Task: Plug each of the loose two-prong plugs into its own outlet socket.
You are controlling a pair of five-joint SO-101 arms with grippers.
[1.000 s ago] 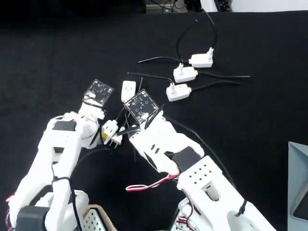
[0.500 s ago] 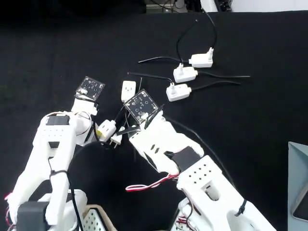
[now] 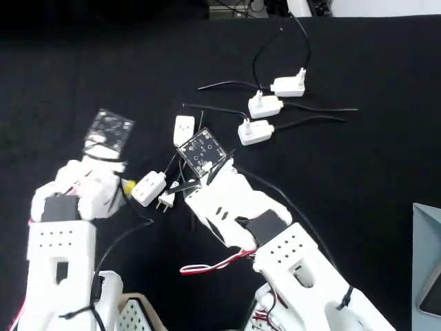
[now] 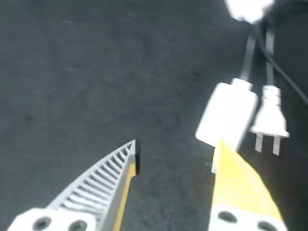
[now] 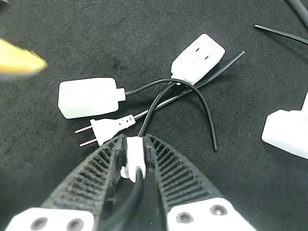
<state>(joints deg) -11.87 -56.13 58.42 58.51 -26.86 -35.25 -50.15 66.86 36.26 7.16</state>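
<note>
A white outlet socket (image 3: 149,187) lies on the black mat with a loose two-prong plug (image 3: 165,201) right beside it. My left gripper (image 3: 124,189) stands open just left of that socket; its yellow fingertip (image 4: 230,163) is at the end of the socket (image 4: 226,115), next to the plug (image 4: 269,121). My right gripper (image 5: 134,142) is shut on a white plug (image 5: 133,153) with a black cord, close to the socket (image 5: 87,97) and the loose plug (image 5: 108,129). A second empty socket (image 3: 184,128) lies farther back.
Three white adapters with cords (image 3: 265,105) lie in a cluster at the back right. Black cords (image 3: 220,86) trail across the mat there. A grey object (image 3: 427,269) sits at the right edge. One adapter (image 5: 286,127) lies near my right gripper.
My left arm has pulled back to the left, away from the socket and plug, which stay on the mat. The right arm has not moved.
</note>
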